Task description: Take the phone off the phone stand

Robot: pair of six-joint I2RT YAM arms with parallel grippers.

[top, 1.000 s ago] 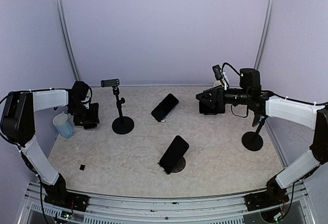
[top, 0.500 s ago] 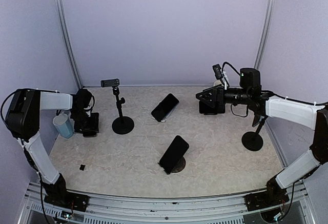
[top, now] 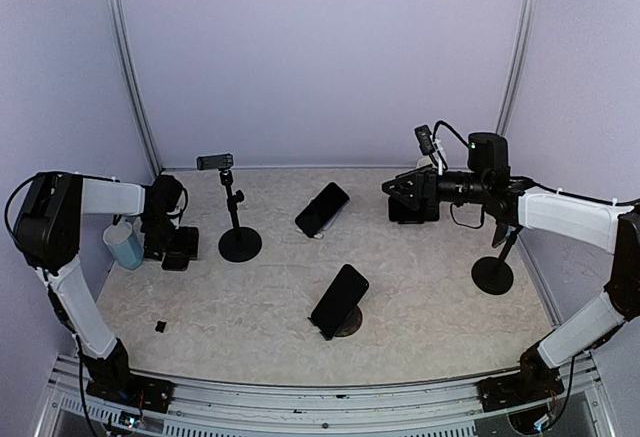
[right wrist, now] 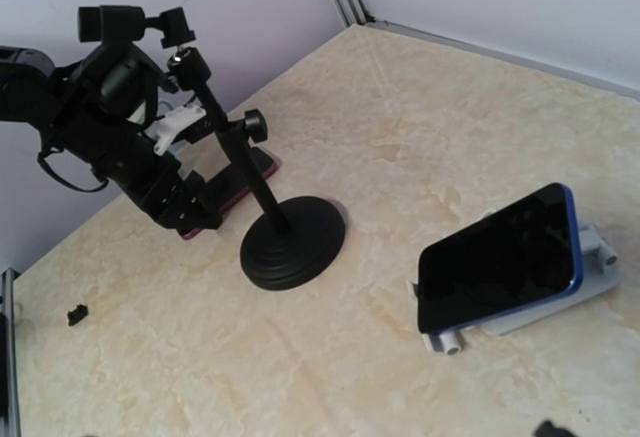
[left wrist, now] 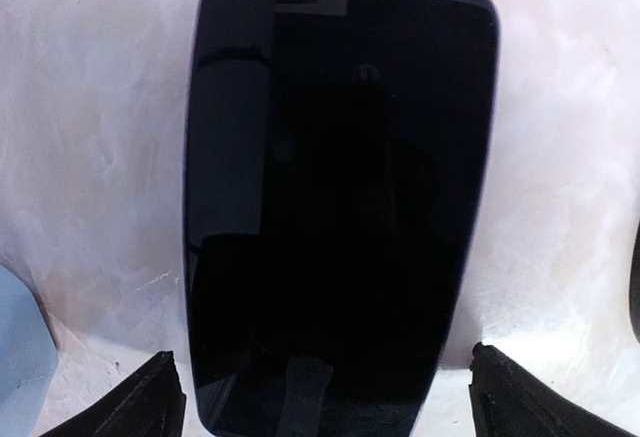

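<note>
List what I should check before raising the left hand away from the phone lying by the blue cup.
1. Dark glossy phone lies flat on the marbled table: ok.
2. Left hand is open, its fingers either side of the phone's near end, not clamping it: ok.
3. Gap between the hand and the pale blue cup on its outer side: cannot tell, they look very close.
4. Tall black round-based stand stands apart from the hand: ok.
5. Right hand is open, holds nothing and hangs far off on the right side: ok.
</note>
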